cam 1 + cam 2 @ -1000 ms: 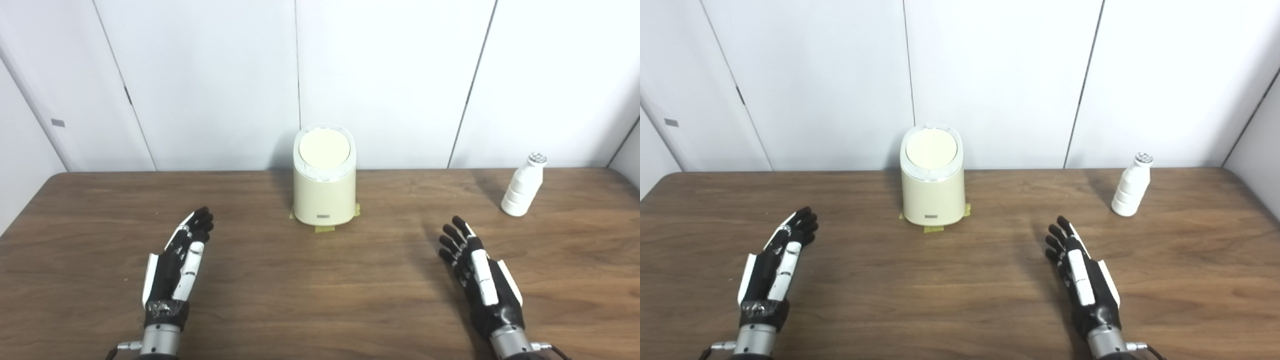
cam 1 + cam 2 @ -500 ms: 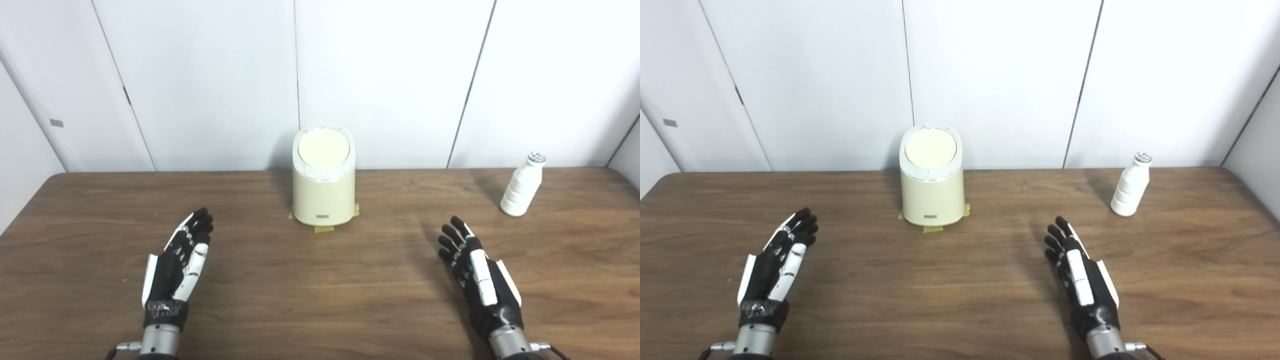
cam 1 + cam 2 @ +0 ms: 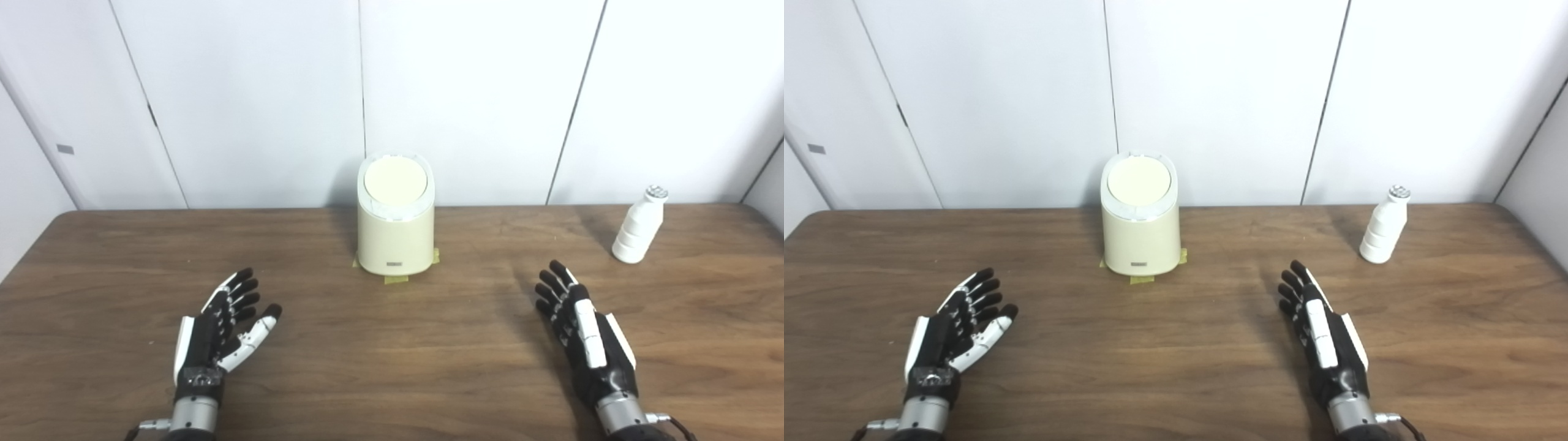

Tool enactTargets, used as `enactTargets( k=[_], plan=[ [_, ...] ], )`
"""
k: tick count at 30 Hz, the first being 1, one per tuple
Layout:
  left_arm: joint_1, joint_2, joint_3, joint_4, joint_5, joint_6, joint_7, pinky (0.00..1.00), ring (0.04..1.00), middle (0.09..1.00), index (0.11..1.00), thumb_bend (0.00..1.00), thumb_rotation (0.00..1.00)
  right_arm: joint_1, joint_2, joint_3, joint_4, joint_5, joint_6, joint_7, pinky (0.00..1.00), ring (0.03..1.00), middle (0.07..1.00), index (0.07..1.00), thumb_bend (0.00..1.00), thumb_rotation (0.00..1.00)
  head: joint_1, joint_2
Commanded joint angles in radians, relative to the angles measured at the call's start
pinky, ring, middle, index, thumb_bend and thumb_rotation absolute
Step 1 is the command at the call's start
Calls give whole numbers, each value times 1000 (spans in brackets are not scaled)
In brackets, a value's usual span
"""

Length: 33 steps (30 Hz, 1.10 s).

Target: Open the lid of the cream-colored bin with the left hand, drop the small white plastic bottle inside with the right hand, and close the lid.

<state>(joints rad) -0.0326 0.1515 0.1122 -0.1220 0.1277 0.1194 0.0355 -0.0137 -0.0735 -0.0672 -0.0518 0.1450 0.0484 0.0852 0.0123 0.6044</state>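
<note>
Left eye view: bottle (image 3: 639, 225) upright, cap up; left hand (image 3: 219, 327), right hand (image 3: 585, 334) both spread, empty.

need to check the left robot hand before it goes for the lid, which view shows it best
The left eye view: the left robot hand sits further from the picture's edge, fingers spread, thumb out, holding nothing. The right eye view shows the same open hand nearer the left edge.
</note>
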Motion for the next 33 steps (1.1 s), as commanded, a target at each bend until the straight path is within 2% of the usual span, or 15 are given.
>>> enactTargets(
  k=[1, 4, 7, 10, 13, 19, 21, 26, 33],
  plan=[
    [-119, 58, -1, -65, 41, 49, -11, 838, 826, 855, 887, 786, 224, -21, 16, 6, 14, 0, -42, -2, 915, 921, 924, 924, 525, 926, 0, 0],
    [-187, 94, -16, -79, 49, 100, -37, 834, 833, 862, 886, 801, 198, -23, 18, 5, 19, -5, -47, -4, 915, 922, 924, 921, 520, 936, -1, -4],
    [-262, 119, -35, -95, 40, 164, -70, 767, 828, 872, 884, 834, 146, -22, 19, 2, 21, -3, -52, -1, 919, 924, 926, 923, 508, 944, -1, -5],
    [-329, 142, -65, -114, 50, 236, -108, 781, 850, 895, 897, 828, 119, -25, 19, -2, 25, 1, -52, 0, 920, 922, 924, 921, 515, 934, 2, -4],
    [-393, 153, -91, -108, 62, 276, -130, 805, 867, 910, 900, 827, 75, -26, 21, -4, 27, 7, -50, 1, 919, 917, 920, 921, 514, 922, 5, -5],
    [-505, 177, -159, -48, 137, 289, -147, 785, 863, 896, 888, 847, 33, -31, 20, -2, 39, 2, -59, 2, 915, 919, 924, 921, 517, 925, 10, -8],
    [-541, 192, -190, -25, 181, 288, -155, 771, 849, 878, 872, 891, 38, -32, 19, -1, 43, 2, -63, 4, 913, 920, 924, 922, 514, 927, 10, -9],
    [-653, 213, -265, 34, 267, 306, -192, 782, 852, 882, 881, 905, 92, -34, 17, 0, 51, 3, -72, 8, 911, 923, 928, 925, 520, 924, 11, -11],
    [-790, 194, -353, 134, 345, 322, -240, 738, 831, 860, 866, 923, 124, -36, 20, -1, 61, 2, -83, 5, 919, 924, 927, 925, 521, 919, 10, -13]
  ],
)
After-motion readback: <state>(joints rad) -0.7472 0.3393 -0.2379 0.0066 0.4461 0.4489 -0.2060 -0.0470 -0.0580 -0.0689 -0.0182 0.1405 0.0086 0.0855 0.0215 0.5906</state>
